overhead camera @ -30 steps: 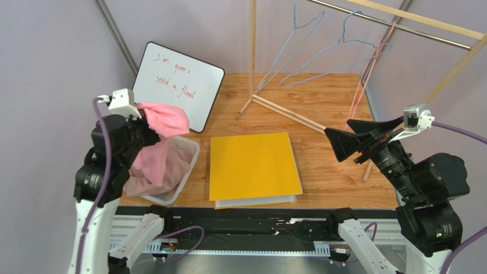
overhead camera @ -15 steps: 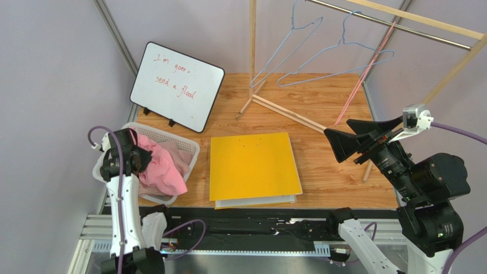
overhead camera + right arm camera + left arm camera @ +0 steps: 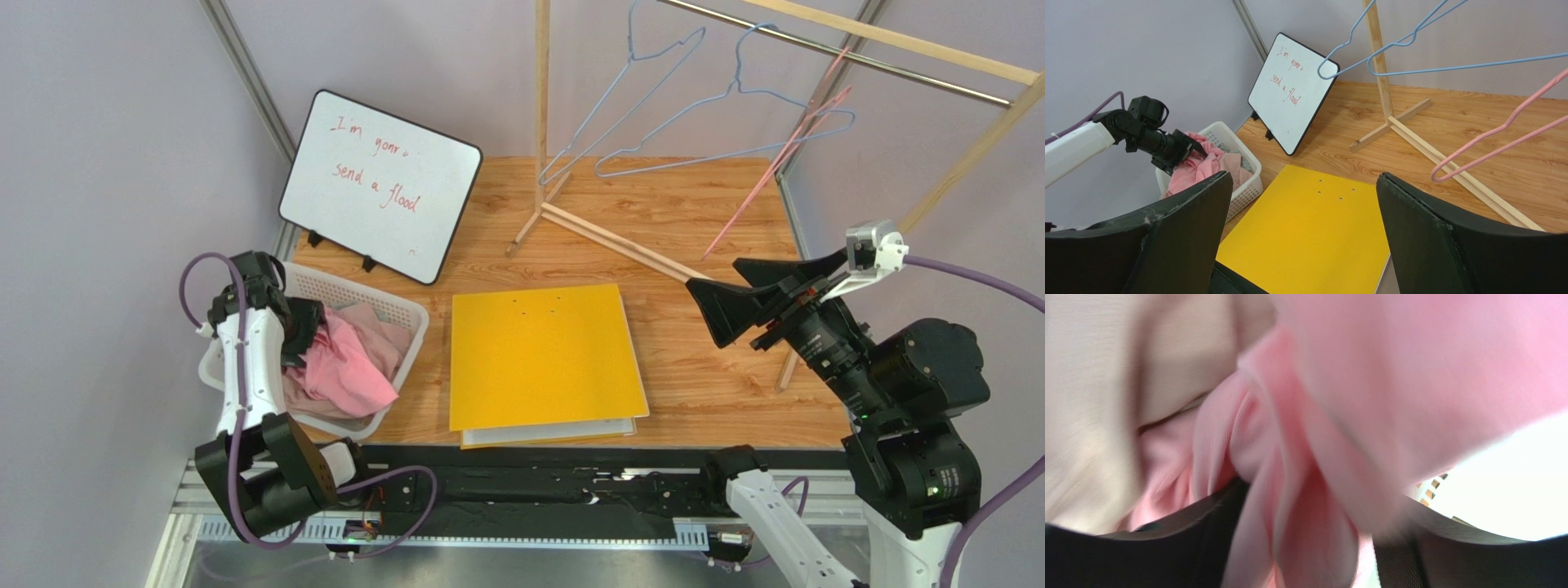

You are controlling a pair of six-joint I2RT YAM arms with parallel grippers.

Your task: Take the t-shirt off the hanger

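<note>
Pink cotton t-shirt is off the hangers and bunched in the white plastic laundry basket at the table's left edge, on top of a beige garment. One fold looks to ride the near rim, can't confirm.

Left gripper is down in the basket, right on the shirt. Wrist view is blurred, but the jaws look spread, with a pink fold hanging in the gap between them. Not a pinch, as far as I can tell.

Step in hand, my read: let go and clear out. To do it well:
- spread the jaws fully before moving
- lift straight up, slowly, and watch that fold; if it rides up with a finger, the shirt comes back out
- don't sweep sideways, the basket looks light

Right gripper hangs above the table's right side, jaws wide apart, holding nothing. Leave it parked.

Pink wire hanger and the blue wire hangers hang bare on the wooden rack.
</note>
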